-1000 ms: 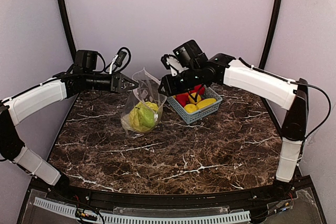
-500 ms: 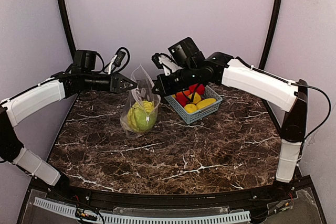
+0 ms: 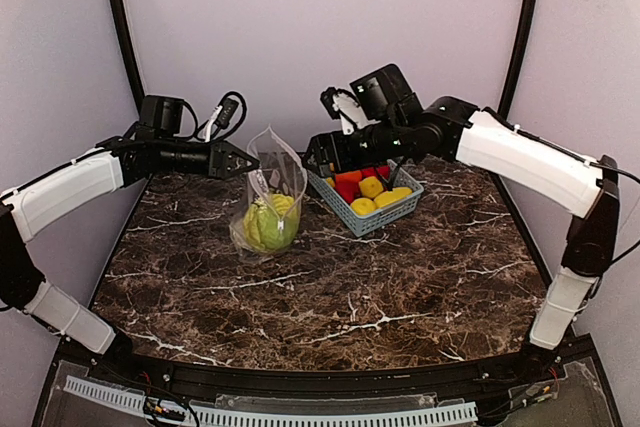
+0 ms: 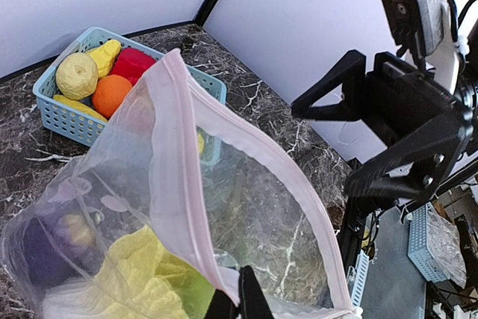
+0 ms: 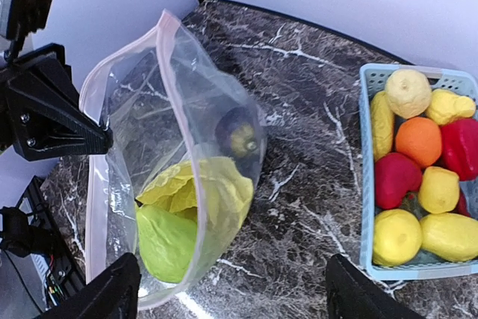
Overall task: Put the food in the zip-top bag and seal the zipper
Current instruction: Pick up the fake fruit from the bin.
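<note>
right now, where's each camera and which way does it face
Top external: above, behind the bases, facing forward over the table; both arms, left tool, right tool.
Left wrist: on the left arm, looking across the bag to the basket; own fingertips below.
Right wrist: on the right arm, looking down at the table; own fingers in bottom corners.
Both wrist views share bag and basket.

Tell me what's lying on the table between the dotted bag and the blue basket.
Nothing: only bare marble table separates the bag from the basket, as the right wrist view shows.
</note>
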You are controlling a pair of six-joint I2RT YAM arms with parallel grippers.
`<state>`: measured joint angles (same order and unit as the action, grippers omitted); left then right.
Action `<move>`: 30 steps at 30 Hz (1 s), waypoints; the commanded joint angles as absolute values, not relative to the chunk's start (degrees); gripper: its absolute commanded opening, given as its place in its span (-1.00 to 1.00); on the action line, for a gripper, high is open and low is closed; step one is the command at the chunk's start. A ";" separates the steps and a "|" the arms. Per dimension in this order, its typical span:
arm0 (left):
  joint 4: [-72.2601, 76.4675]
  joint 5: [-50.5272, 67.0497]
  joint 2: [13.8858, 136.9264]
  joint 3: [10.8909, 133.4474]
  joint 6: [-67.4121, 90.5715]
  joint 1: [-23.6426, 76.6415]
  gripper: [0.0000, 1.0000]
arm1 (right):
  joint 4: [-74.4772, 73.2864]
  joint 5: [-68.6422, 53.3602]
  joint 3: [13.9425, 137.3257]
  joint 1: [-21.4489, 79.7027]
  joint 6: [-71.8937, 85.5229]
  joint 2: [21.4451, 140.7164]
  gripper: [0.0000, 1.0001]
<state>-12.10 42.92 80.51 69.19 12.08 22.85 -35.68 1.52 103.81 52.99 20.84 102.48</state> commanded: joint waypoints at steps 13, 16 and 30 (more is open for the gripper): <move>-13.24 41.60 79.20 70.25 10.90 21.11 -0.99 | -31.39 2.20 95.88 34.74 20.60 106.75 0.83; -13.20 41.81 79.63 70.23 10.98 21.14 -0.99 | -31.01 2.58 96.88 32.58 21.71 110.50 0.80; -12.13 43.51 80.29 70.00 12.41 21.14 -0.99 | -28.68 0.37 102.05 29.07 21.56 123.11 0.74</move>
